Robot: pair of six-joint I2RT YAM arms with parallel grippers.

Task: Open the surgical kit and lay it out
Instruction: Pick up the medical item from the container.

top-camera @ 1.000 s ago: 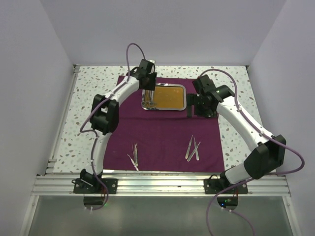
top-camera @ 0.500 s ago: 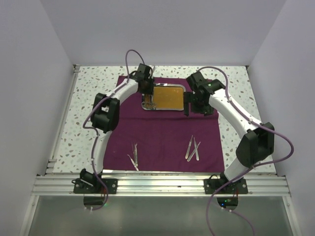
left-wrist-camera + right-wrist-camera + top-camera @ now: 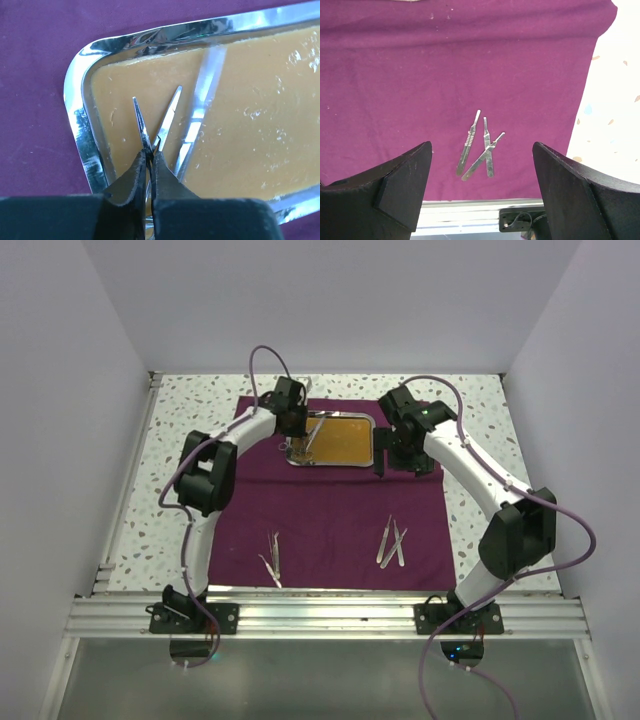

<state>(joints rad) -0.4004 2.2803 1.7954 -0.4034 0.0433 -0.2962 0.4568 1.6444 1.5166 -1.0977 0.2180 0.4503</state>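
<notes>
Step in hand: emptying the tray (image 3: 340,463) onto the cloth (image 3: 330,505); judged past halfway, with two groups of tools laid out along the cloth's lower part.
Left group: thin silver tools (image 3: 271,560), lower left of the cloth in the top view, lying close together.
Left pincer (image 3: 150,159): clamped on a two-pointed instrument (image 3: 167,117) at the tray's left end, over the orange liner (image 3: 250,130); tweezers or scissors, cannot tell.
Beside it: one flat silver handle (image 3: 202,95) on the liner.
Right pincer (image 3: 481,145): wide apart, gripping nothing, above the cloth right of the tray.
Right group: three tools (image 3: 488,155), lower right of the cloth, two crossing.
Next move: likely the left pincer opening again, with the instrument still on the tray.
Edges: rim close on the left of the tips; cloth edge and speckled table (image 3: 615,100) at far right.
Open room: bare cloth between the two groups.
</notes>
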